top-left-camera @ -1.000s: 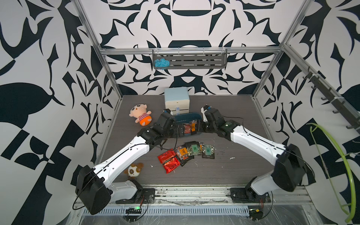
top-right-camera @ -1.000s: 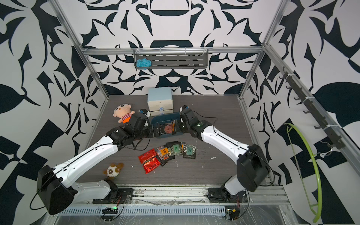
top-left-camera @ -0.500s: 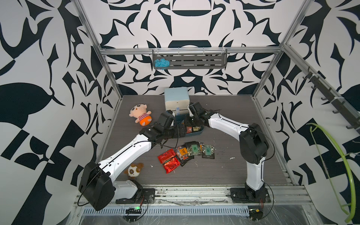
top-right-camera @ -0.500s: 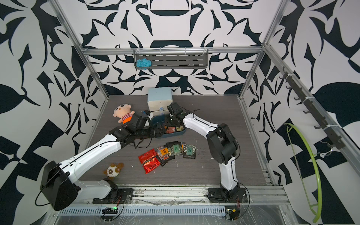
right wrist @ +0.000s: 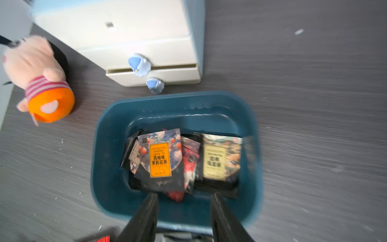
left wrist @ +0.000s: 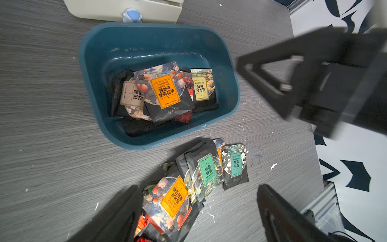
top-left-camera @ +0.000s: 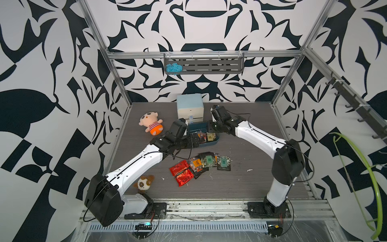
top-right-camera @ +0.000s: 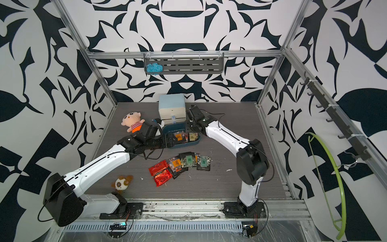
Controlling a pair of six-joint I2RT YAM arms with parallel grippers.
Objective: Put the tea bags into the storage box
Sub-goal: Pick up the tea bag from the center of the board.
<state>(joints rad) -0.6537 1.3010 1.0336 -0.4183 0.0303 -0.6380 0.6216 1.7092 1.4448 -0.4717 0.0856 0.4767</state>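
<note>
The left arm [top-left-camera: 136,165], in the lower left of the frame in both top views, and the right arm [top-left-camera: 259,134], at the right, have glossy white shell links with a thin dark seam line and small dark screw holes. Bulky matt black joint housings [top-left-camera: 288,161] join them. Thin black cables [top-left-camera: 240,114] loop off the joints. Flat black base plates [top-left-camera: 270,209] carry each arm. Black angular plastic fingers [left wrist: 117,215] fill the left wrist view's lower edge
</note>
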